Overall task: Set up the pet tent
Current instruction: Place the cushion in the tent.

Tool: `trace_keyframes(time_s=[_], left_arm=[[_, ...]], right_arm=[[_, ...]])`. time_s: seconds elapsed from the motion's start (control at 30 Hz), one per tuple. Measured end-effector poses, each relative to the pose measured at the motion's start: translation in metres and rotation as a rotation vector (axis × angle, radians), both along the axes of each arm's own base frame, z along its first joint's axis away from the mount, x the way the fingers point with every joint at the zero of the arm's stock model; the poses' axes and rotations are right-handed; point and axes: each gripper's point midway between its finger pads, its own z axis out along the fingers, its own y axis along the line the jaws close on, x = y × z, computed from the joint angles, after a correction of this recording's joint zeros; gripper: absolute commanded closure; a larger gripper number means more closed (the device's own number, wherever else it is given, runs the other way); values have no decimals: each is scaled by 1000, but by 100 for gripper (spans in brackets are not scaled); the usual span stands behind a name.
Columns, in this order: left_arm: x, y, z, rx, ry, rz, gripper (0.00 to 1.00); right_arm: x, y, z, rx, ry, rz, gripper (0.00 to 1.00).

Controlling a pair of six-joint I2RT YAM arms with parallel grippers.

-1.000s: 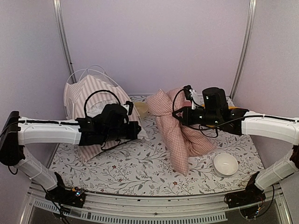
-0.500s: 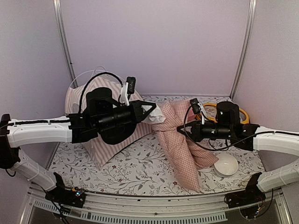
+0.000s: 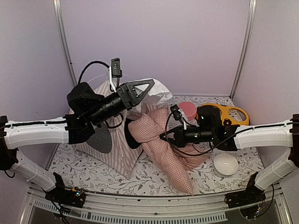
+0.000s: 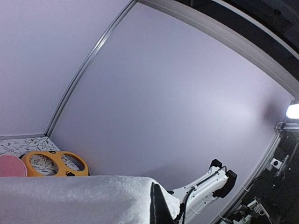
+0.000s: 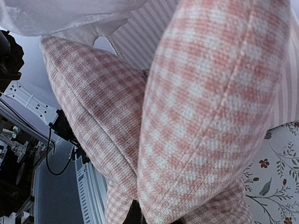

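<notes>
The right gripper [image 3: 162, 137] is clamped on the cushion [image 3: 163, 154], whose end sits at the door of the tent [image 3: 120, 156], left of centre. Behind, the left gripper [image 3: 148, 85] pinches the tent's white top fabric, raised. Likely best: lift straight and feed the cushion in low.

Closed in by plain, pale lilac walls [image 3: 154, 37] behind the left gripper [image 3: 149, 83] and the right gripper [image 3: 162, 137], and out to either side of both. Joined at the back corners by two slim metal uprights [image 3: 63, 37], one behind each gripper. Floored beneath them by a bench [image 3: 93, 169] covered in white cloth printed with grey sprigs and small red flowers (edged on the near side by a ribbed metal rail [image 3: 154, 208]). Lit softly and evenly. From the left wrist, one bright lamp [image 4: 293, 111] at the far right, beside dark framework.
</notes>
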Motion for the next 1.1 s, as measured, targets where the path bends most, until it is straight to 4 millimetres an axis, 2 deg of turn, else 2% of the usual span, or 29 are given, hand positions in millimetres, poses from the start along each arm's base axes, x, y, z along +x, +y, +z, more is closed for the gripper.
trace_keyframes(time_s=[0.1,0.27,0.33,0.53,0.63,0.73,0.83,0.97,1.1], left_arm=[[-8,-7,3,-11,-29,-62,100],[-20,-26,-5,3,-46,-180,100],[-25,-28,-6,2,-48,-215,100],[-38,-27,2,-25,-76,-278,100],[-42,-26,6,-37,-88,-302,100],[-46,-26,7,-43,-92,-321,100],[-49,-29,5,-41,-98,-348,100],[-53,-40,-3,-26,-97,-412,100],[-60,-52,-6,-18,-103,-491,100]], right_arm=[[9,14,3,8,-6,3,100],[30,40,2,14,-14,0,100],[38,46,-7,-1,-7,-12,100],[57,52,-59,-98,51,-82,100],[66,57,-70,-125,69,-104,100],[68,63,-65,-142,61,-118,100],[63,72,-58,-157,31,-107,100],[50,84,-48,-177,-18,-69,99],[53,102,-30,-179,-52,-22,99]])
